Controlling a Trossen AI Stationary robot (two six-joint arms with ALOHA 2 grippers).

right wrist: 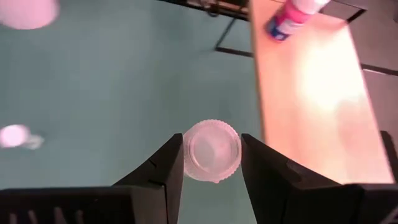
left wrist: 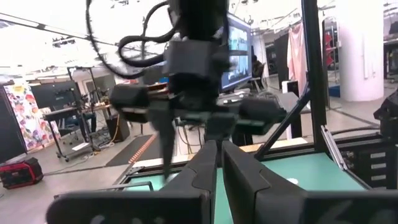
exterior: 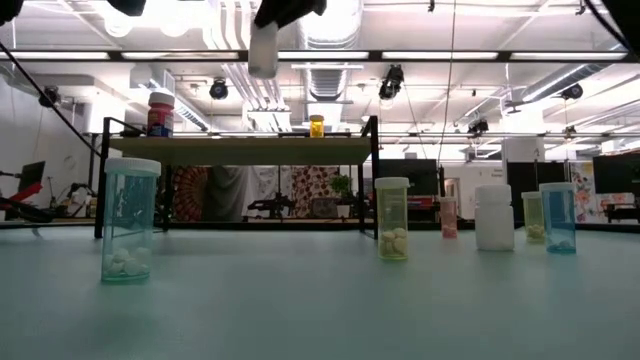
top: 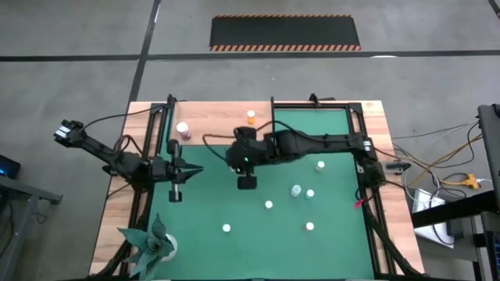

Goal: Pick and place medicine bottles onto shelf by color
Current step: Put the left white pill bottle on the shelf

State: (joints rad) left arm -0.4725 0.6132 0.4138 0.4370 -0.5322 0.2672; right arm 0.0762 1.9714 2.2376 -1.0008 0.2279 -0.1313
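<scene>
White-capped bottle (right wrist: 212,151) aloft in right claw (right wrist: 212,163), beside shelf (right wrist: 311,93).

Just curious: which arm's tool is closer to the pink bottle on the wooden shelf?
Left. The left tool sits just below the pink bottle in the high view; the right tool, gripping a white-capped bottle, is farther off.

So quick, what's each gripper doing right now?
Left gripper: closed, empty, waiting by the table's left edge.
Right gripper: closed on a white-capped bottle, above the green mat.
</scene>
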